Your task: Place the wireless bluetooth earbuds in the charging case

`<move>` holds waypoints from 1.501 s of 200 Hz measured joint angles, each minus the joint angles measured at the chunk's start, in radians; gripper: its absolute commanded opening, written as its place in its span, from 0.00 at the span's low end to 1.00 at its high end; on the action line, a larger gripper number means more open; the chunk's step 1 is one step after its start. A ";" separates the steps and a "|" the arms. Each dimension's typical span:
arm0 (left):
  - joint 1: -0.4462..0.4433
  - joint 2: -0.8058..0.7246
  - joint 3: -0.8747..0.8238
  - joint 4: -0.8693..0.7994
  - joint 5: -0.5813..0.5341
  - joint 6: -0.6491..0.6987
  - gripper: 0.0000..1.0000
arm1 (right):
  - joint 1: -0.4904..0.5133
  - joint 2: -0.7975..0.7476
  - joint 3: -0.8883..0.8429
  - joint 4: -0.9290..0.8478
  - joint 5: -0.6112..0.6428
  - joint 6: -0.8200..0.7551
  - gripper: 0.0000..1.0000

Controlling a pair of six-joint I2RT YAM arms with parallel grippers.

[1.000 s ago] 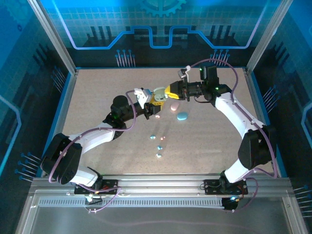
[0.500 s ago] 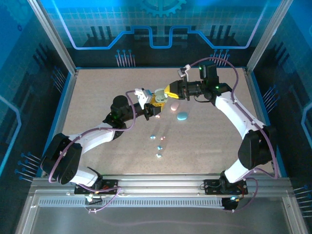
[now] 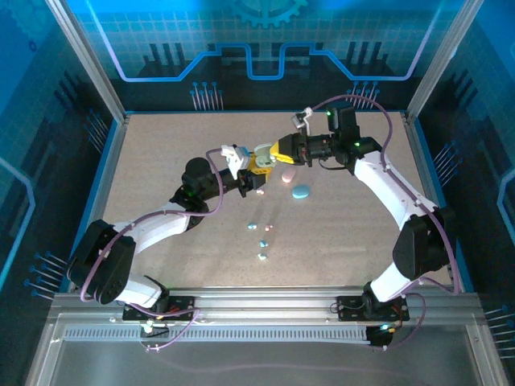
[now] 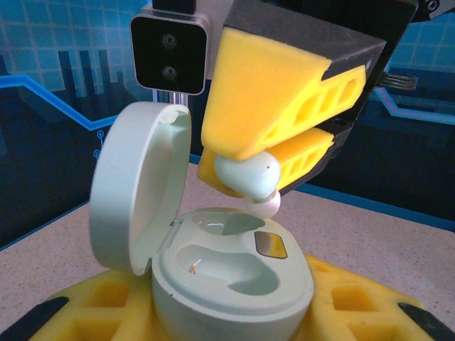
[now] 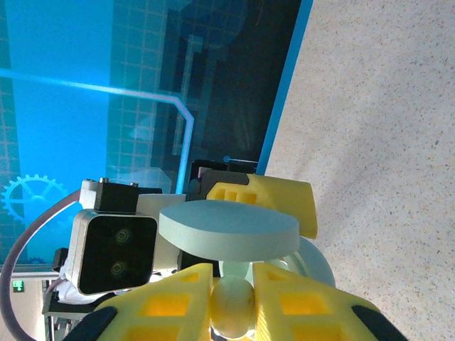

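R gripper (image 3: 274,153) nudged closer, earbud (image 4: 245,177) pinched above case (image 4: 234,288).

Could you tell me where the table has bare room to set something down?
Bare: the far-left corner beside the left arm, and between the loose earbuds and the right arm. Crowded: mid-table around the pink case and blue case.

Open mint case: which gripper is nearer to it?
Left. The left gripper is clamped around the base of the open mint case. The right gripper hangs just above its sockets, pinching a mint earbud with the tip pointing down.
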 measured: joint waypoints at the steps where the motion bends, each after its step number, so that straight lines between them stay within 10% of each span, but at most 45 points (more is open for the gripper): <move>1: 0.000 0.000 0.000 0.000 0.000 0.000 0.31 | 0.000 0.000 0.000 0.000 0.000 0.000 0.21; 300: -0.047 0.051 0.000 0.060 -0.098 -0.026 0.32 | 0.103 -0.017 0.052 -0.080 0.248 -0.084 0.22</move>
